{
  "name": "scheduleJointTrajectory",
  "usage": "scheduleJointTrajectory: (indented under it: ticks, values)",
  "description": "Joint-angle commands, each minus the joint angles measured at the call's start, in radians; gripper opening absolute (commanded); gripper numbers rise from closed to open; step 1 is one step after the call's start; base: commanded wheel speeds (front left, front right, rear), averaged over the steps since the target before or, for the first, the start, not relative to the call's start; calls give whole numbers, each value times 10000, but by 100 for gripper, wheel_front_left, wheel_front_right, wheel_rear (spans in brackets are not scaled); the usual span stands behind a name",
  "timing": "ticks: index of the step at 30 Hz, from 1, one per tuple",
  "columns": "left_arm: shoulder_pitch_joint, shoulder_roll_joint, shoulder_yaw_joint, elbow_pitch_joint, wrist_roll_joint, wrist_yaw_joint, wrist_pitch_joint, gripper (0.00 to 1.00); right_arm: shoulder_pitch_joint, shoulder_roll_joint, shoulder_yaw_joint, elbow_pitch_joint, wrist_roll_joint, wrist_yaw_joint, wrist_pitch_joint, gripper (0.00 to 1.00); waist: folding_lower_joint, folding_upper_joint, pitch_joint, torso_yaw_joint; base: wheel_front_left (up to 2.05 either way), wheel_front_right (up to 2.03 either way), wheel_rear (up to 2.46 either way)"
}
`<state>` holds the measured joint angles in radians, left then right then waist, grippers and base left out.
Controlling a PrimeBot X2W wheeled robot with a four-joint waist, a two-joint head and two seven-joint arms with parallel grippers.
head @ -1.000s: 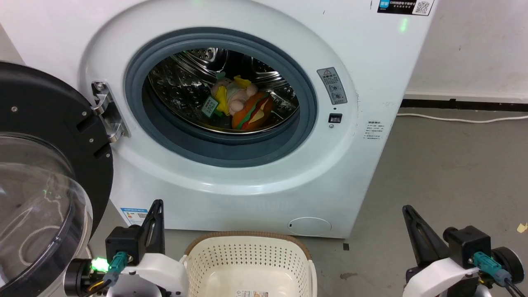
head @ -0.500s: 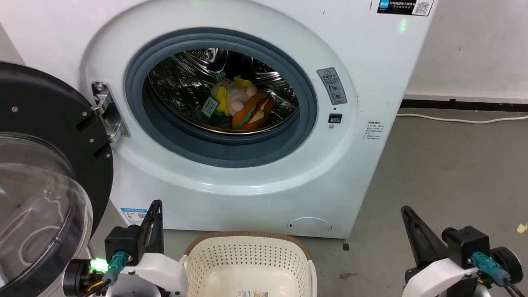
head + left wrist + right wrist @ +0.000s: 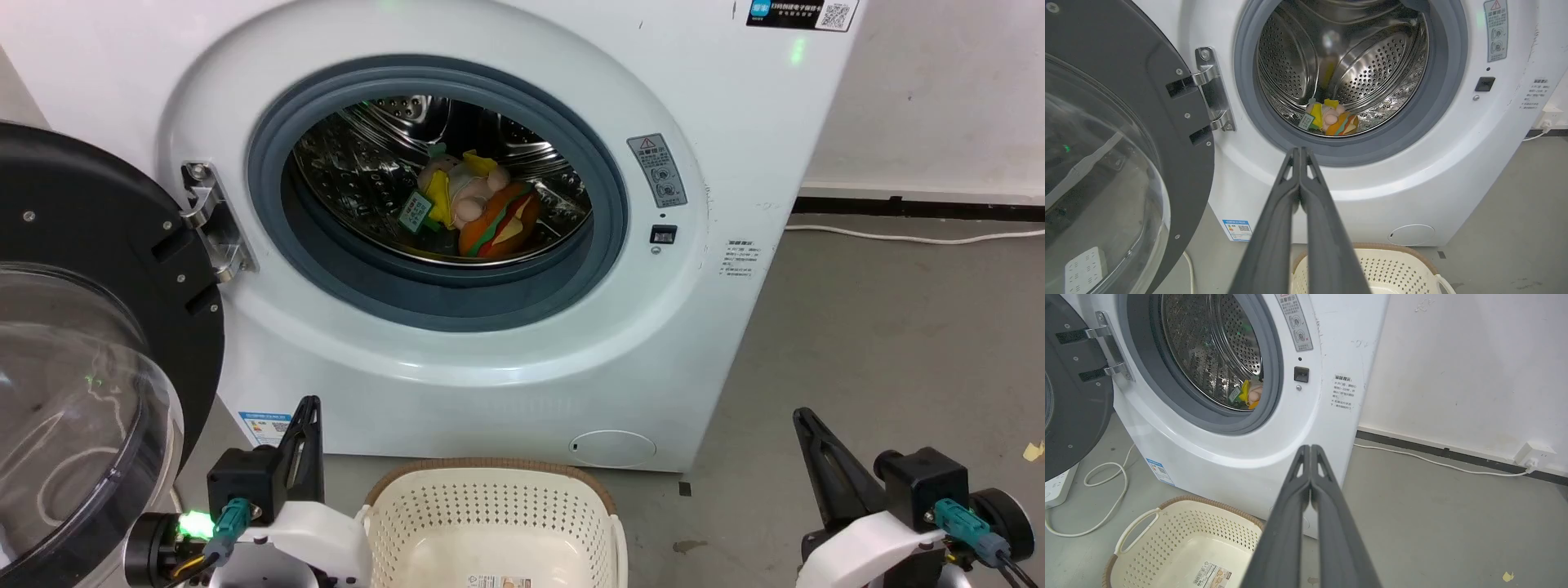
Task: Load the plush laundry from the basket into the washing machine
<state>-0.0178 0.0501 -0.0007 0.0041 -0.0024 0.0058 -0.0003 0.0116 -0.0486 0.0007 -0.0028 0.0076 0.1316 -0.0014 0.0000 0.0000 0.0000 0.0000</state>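
Nothing moved since: the plush laundry lies inside the washing machine, the basket empty; our left gripper and right gripper are closed, holding nothing.

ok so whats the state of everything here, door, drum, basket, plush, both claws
washing machine door: swung wide open to the left
drum: holds the plush
plush laundry: lying loose at the bottom of the drum
basket: on the floor in front of the washer, empty apart from its label sticker
left claw: shut, holding nothing
right claw: shut, holding nothing
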Motion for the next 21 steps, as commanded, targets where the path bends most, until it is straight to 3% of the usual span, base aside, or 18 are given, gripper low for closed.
scheduleJointTrajectory:
  ticks: [1, 21]
  values:
    - [178, 1, 7, -41, 24, -58, 3, 0, -116, -16, -7, 28, -76, -9, 14, 0, 0, 0, 0, 0, 0, 0, 0]
    - [178, 1, 7, -41, 24, -58, 3, 0, -116, -16, -7, 28, -76, -9, 14, 0, 0, 0, 0, 0, 0, 0, 0]
